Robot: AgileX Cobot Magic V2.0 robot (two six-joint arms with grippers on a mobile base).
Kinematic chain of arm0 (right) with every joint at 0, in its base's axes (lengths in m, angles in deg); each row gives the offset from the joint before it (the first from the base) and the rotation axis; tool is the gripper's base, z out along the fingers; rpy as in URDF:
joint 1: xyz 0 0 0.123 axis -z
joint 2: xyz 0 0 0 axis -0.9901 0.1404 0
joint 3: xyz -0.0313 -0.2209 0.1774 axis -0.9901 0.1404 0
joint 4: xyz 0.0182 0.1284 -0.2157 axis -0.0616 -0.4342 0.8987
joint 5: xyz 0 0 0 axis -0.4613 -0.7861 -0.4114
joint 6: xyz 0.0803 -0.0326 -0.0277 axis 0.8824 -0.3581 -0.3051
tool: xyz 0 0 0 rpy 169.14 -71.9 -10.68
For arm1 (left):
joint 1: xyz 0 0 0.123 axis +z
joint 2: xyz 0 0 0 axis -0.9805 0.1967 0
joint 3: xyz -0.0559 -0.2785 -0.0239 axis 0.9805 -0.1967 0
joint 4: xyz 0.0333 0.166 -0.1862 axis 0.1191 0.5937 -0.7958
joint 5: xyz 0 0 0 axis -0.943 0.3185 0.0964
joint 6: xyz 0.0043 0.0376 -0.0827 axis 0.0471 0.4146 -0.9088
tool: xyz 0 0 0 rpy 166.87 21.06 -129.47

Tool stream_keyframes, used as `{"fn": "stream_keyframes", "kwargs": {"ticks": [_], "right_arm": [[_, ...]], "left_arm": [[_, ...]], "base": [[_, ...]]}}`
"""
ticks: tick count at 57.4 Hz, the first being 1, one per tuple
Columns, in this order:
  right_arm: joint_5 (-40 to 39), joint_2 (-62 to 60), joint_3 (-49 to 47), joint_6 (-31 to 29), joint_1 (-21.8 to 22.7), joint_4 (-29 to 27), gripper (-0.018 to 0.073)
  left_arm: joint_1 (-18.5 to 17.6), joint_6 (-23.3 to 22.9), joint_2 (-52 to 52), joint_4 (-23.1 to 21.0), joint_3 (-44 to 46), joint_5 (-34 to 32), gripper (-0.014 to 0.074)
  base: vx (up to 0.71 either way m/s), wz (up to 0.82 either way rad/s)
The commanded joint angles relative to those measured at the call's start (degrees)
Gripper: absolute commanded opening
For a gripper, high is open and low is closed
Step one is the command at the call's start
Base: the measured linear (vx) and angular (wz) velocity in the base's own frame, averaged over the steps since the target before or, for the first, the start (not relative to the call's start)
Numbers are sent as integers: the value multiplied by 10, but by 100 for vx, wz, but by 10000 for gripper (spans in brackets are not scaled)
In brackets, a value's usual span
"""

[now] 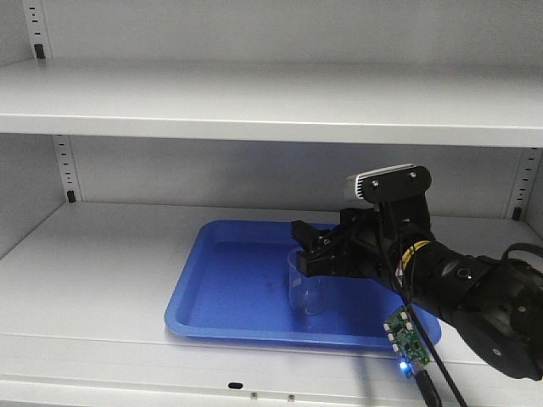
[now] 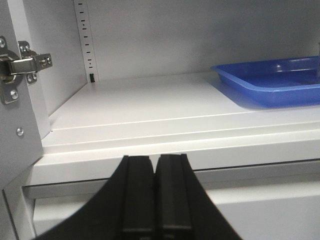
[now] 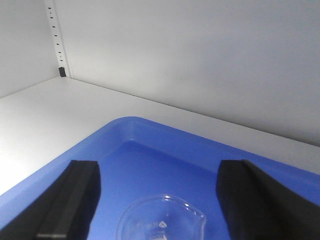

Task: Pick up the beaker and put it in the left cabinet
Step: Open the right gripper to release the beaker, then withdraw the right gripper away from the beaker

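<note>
Beaker progress: the beaker (image 1: 307,292) stands upright on the floor of the blue tray (image 1: 221,318), inside the left cabinet (image 1: 254,102), not yet grasped; judging by the open fingers, the right gripper is still moving in to take hold of it.
Left cabinet: light grey metal, one wide shelf above and one below carrying the tray; slotted rails (image 1: 64,165) run up the back corners.
Shelf surface: flat, pale and smooth, bare to the left of the tray.
Blue tray: shallow, raised rim, set toward the right of the lower shelf.
Right gripper (image 1: 316,253): reaches over the tray from the right; its fingers (image 3: 75,200) are spread wide on either side of the beaker's rim, apart from the glass as far as the wrist view shows.
Left gripper (image 2: 156,195): low in front of the shelf edge, fingers pressed together, holding nothing.
Beaker (image 3: 161,220): clear glass, pouring lip visible, empty.
</note>
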Motion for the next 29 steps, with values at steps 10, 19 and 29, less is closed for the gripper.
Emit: {"fn": "stream_keyframes", "kwargs": {"ticks": [10,19,29], "right_arm": [[-4,-58,-17,2,3,-4,377],[47,-71,-17,0,3,3,288],[63,-86,-17,0,1,7,174]], "left_arm": [[0,-2,-10,-4,-9,-48,1],[0,-2,-10,-4,-9,-48,1],[0,-2,-10,-4,-9,-48,1]], "base": [[0,0],[0,0],[0,0]]}}
